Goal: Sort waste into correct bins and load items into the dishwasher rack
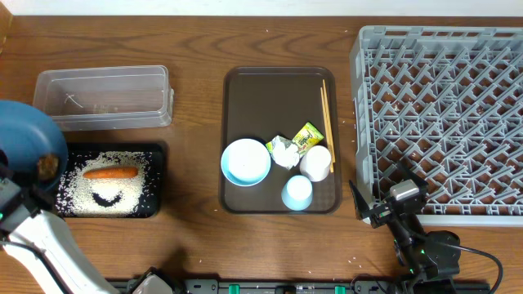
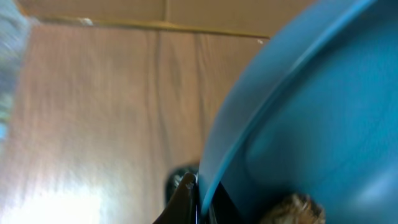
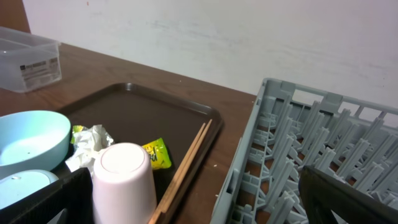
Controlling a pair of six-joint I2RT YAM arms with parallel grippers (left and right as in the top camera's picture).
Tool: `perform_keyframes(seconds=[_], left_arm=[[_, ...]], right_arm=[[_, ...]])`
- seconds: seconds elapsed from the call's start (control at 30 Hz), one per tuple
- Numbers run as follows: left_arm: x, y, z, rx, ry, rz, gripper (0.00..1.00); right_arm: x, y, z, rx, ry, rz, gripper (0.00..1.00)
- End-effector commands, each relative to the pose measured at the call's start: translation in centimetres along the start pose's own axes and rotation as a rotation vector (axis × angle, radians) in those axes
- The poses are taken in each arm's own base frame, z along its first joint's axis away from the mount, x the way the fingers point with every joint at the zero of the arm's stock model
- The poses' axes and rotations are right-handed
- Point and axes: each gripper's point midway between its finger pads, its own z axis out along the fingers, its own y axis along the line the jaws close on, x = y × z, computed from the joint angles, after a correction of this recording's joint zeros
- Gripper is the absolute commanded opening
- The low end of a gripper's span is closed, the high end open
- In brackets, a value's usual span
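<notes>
My left gripper [image 2: 202,202] is shut on the rim of the dark blue plate [image 1: 23,139], held tilted over the table's left edge. A brown food lump [image 1: 47,166] clings to the plate's low side. Beside it the black tray [image 1: 160,186] holds white rice [image 1: 114,194] and an orange carrot [image 1: 110,172]; the clear tub [image 1: 105,98] lies behind. My right gripper [image 1: 382,186] stands open at the front left corner of the grey rack [image 1: 441,122], with nothing between its fingers. A whitish cup [image 3: 124,180] stands just left of it.
The brown serving tray [image 1: 278,90] carries a pale blue bowl [image 1: 245,162], a pale blue cup [image 1: 297,193], crumpled paper [image 1: 284,152], a green-yellow wrapper [image 1: 308,137] and wooden chopsticks [image 1: 327,122] along its right rim.
</notes>
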Motion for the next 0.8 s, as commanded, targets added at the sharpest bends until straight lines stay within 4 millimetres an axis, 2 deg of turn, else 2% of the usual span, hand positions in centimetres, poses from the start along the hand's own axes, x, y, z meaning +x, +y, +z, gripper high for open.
perform_keyframes(seconds=[0.0,0.17,0.4,0.6,0.77], left_arm=[[-3.3,1.9,-0.2,-0.208,-0.15,0.271,0.06],[-5.5,1.9,-1.0,-0.355,-0.247,0.531,0.06],[-6.9,-1.3,-2.1,-0.351,-0.331,0.75,0.06],[-5.8,-4.0,-2.4,-0.328,-0.337,0.948,0.06],[-4.6,-4.6,-2.3,-0.318,-0.312,0.992,0.06]], right_arm=[[0.2,-0.1,0.0,0.002,0.006,-0.005,0.99],[0.2,-0.1,0.0,0.002,0.006,-0.005,0.99],[0.2,-0.1,0.0,0.002,0.006,-0.005,0.99],[0.2,-0.1,0.0,0.002,0.006,-0.005,0.99],[0.2,-0.1,0.0,0.002,0.006,-0.005,0.99]])
